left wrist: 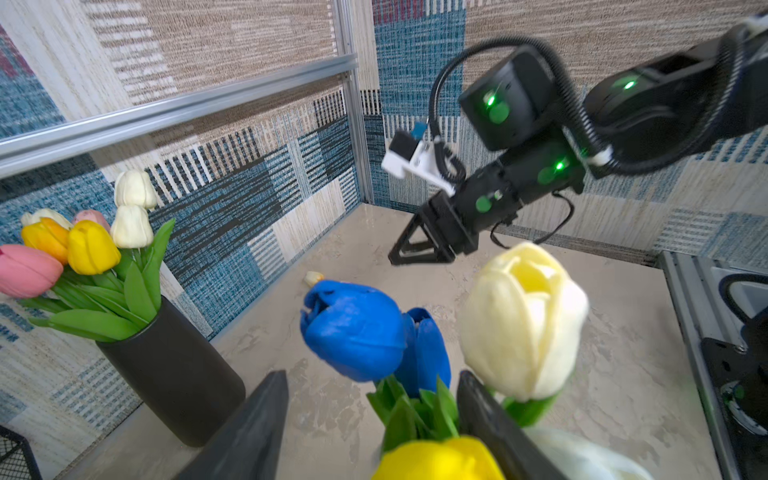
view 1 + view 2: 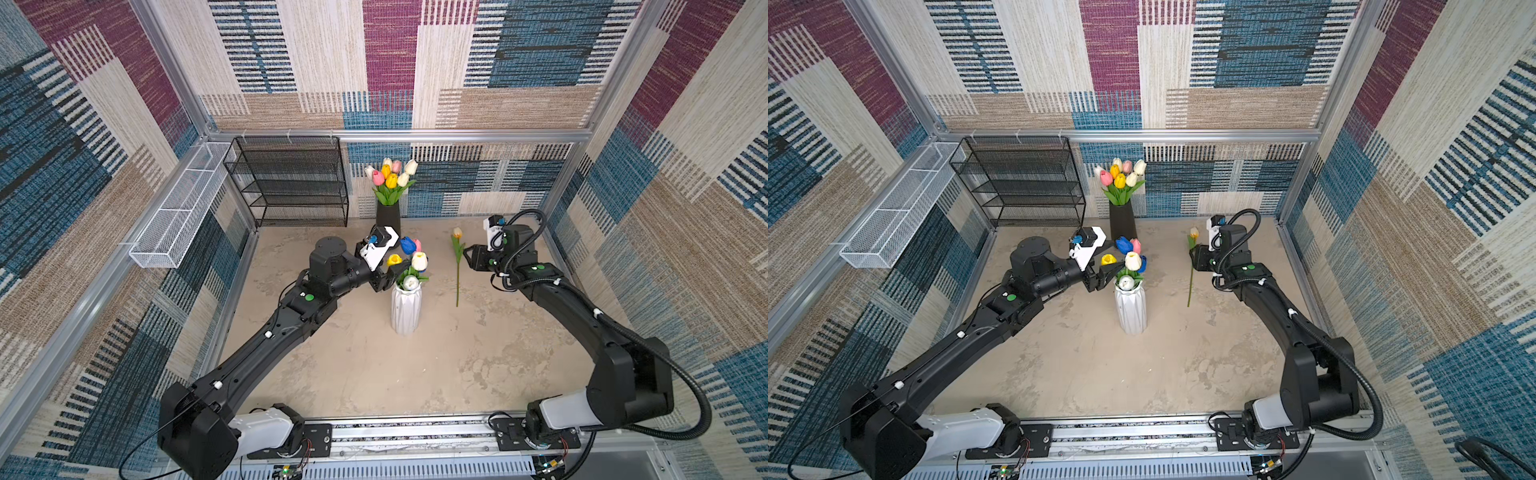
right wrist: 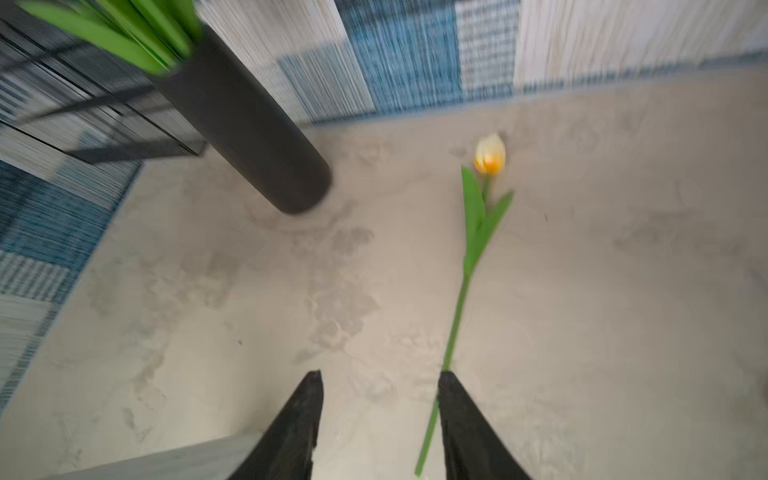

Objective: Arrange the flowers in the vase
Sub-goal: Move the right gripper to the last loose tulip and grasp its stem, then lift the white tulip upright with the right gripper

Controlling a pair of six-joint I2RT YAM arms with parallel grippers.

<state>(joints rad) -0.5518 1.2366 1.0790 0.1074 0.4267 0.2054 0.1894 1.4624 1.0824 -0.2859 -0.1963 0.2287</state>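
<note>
I take this as the last pick: one loose tulip [image 2: 458, 270] lies flat on the table [image 2: 353, 374], near the white vase [image 2: 406, 311] but clear of it, head toward the back wall and stem pointing at the arms' bases. My right gripper [image 2: 468, 257] sits just beside its leaves, jaws partly apart and empty; in the blurred right wrist view the stem passes between the two fingers, close to one of them. My left gripper [image 2: 397, 274] hangs at the mouth of the white vase among the leaves, jaws wide and, as far as I can see, clamping nothing, though the yellow head [image 1: 436, 461] and some leaves sit in the gap. Next, I judge, the right jaws must drop around the stem below the leaves, close, lift, tip the flower upright and thread its end into a crowded vase mouth, so the left gripper should part the bunch or back away. Already in the white vase are a blue head [image 2: 408, 245], a pink head [image 2: 417, 244], a cream head [image 2: 419, 261], the yellow head and a white head [image 2: 410, 282], leaning out at different angles. A black vase [image 2: 388, 218] at the back holds its own full bunch. The thin stem looks likely to roll under a shallow pinch
</note>
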